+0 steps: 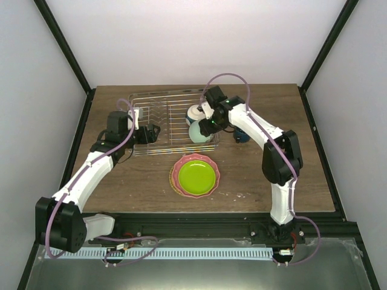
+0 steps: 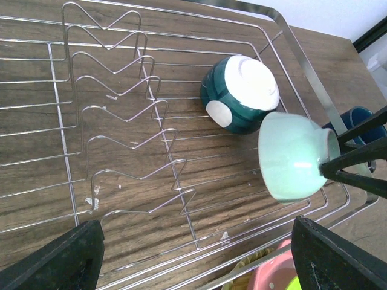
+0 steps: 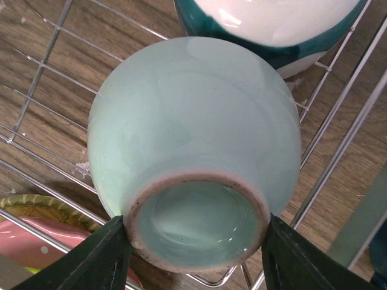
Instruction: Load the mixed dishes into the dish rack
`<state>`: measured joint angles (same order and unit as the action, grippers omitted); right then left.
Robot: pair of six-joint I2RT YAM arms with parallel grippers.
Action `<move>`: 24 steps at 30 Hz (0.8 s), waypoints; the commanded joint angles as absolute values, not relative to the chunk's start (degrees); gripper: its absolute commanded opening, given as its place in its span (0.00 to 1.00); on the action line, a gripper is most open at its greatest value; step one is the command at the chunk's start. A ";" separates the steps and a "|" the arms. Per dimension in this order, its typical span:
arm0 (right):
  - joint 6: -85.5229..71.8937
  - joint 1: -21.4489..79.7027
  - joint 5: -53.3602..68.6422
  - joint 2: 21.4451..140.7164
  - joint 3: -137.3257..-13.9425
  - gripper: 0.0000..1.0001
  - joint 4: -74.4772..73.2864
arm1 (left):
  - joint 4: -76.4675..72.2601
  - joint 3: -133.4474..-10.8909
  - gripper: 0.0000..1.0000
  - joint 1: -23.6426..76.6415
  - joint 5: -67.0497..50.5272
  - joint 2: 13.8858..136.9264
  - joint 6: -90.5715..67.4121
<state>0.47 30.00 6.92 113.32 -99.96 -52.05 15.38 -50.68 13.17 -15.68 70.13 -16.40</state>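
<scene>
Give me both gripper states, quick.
Left gripper: open, empty.
Right gripper: closed on the mint bowl.

Brown wood-grain worktop (image 1: 121,181) beneath left end effector (image 1: 154,133) and right end effector (image 3: 196,241). Woven yellow-green rim (image 3: 42,208) just below-left of right end effector, mostly hidden. White walls (image 1: 181,42) beyond both, past far worktop edge. Black frame struts (image 1: 63,45) rising at either side, well apart from both. Pale slotted strip (image 1: 199,249) along near side, far behind both.
</scene>
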 commanded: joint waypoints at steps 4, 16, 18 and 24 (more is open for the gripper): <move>2.56 30.72 3.79 115.44 -104.78 0.43 -55.50 | 15.84 -51.03 0.86 13.03 -16.18 70.75 -15.70; 3.05 30.87 0.88 115.43 -105.30 0.60 -56.60 | 15.56 -51.07 0.86 13.05 -16.44 71.32 -15.60; 3.08 30.93 0.73 115.37 -105.34 0.61 -56.71 | 15.52 -51.06 0.86 13.02 -16.46 71.45 -15.61; 3.00 30.95 0.47 115.58 -105.37 0.67 -56.36 | 15.45 -51.15 0.86 13.04 -16.51 71.63 -15.62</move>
<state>2.76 30.94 2.15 116.05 -102.54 -55.77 15.62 -50.68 13.17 -15.75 71.09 -16.23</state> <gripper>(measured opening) 0.652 0.861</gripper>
